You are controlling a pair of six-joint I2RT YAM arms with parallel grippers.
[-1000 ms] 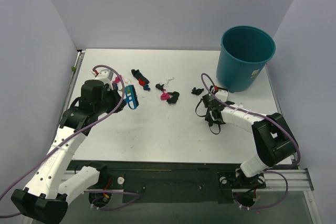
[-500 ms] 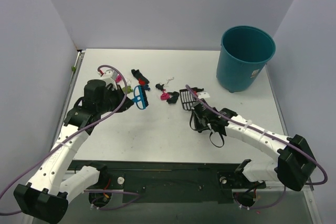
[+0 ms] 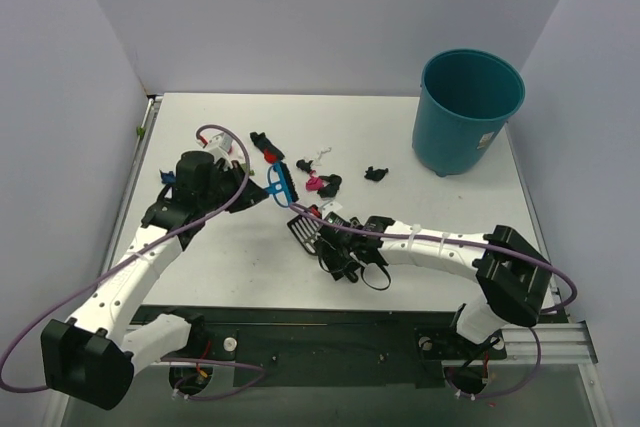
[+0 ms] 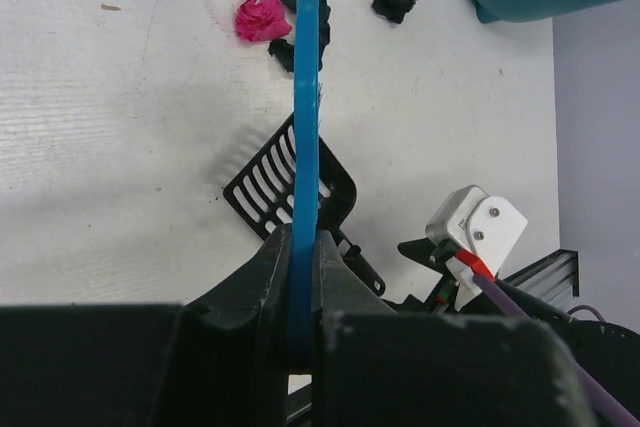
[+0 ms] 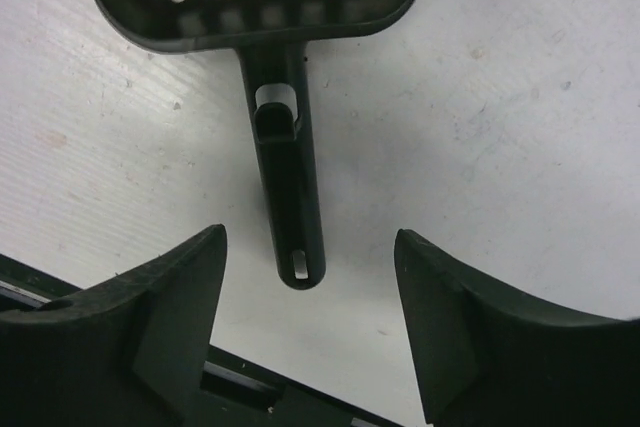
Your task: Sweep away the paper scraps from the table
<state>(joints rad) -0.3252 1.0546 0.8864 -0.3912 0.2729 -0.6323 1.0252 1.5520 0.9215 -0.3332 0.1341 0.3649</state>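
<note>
- Left end effector (image 4: 303, 247) clamps brush (image 4: 305, 97); right end effector (image 5: 307, 247) open astride scoop (image 5: 285, 167) handle.
- Advise closing squarely on handle; paper scraps (image 3: 322, 184) lie at scoop's 12 o'clock.

The scoop (image 3: 304, 231) lies on the bench (image 3: 230, 257), before the paper scraps (image 3: 322, 185); the brush (image 3: 281, 183) is just behind it; the bin (image 3: 460, 137) stands back right.

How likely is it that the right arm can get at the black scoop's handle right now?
Probably yes. The right end effector is open right at the scoop's handle, its jaws standing apart on either side, with the handle between.
</note>
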